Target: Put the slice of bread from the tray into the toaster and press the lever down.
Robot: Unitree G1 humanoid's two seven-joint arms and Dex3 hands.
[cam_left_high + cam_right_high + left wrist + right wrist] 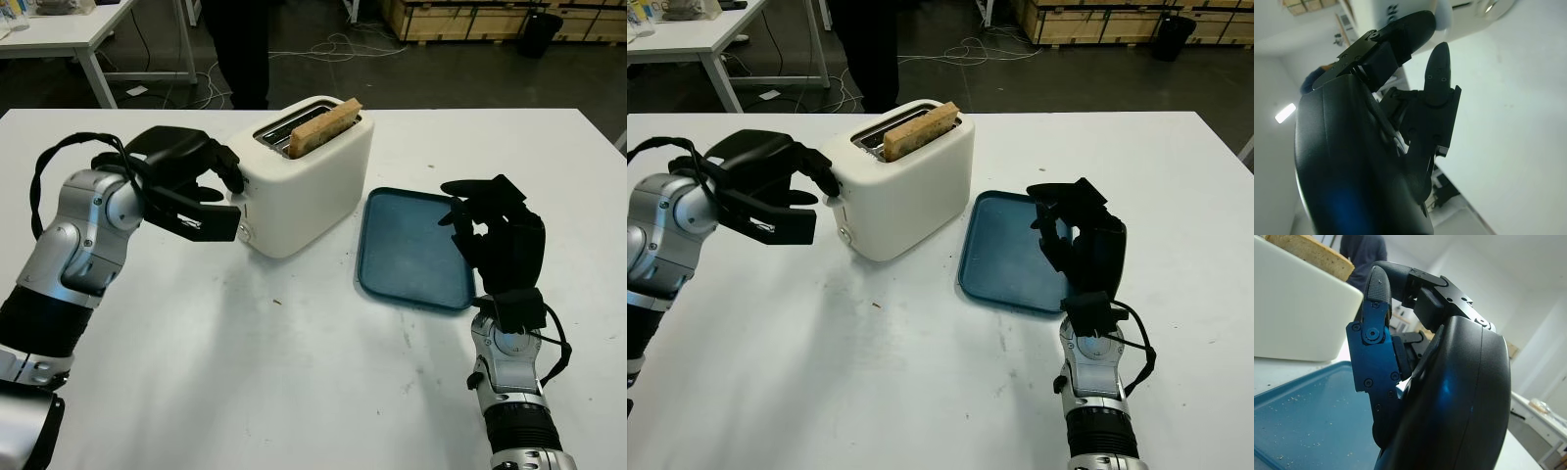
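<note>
Right hand [495, 230] hovers empty over tray [407, 255]; left hand [186, 186], fingers curled on nothing, reaches the toaster [304, 181] lever end, bread [325, 127] slotted.

- No legible text, brand, number or sign in any view, except "OR" on the toaster.
- Left hand [201, 191]: small white marking on the black plate facing the camera, too small to read.
- Toaster [304, 186]: dark marks on the white end face, seen in the left wrist view, partly hidden by the fingers [1440, 73]; only "OR" can be made out.
</note>
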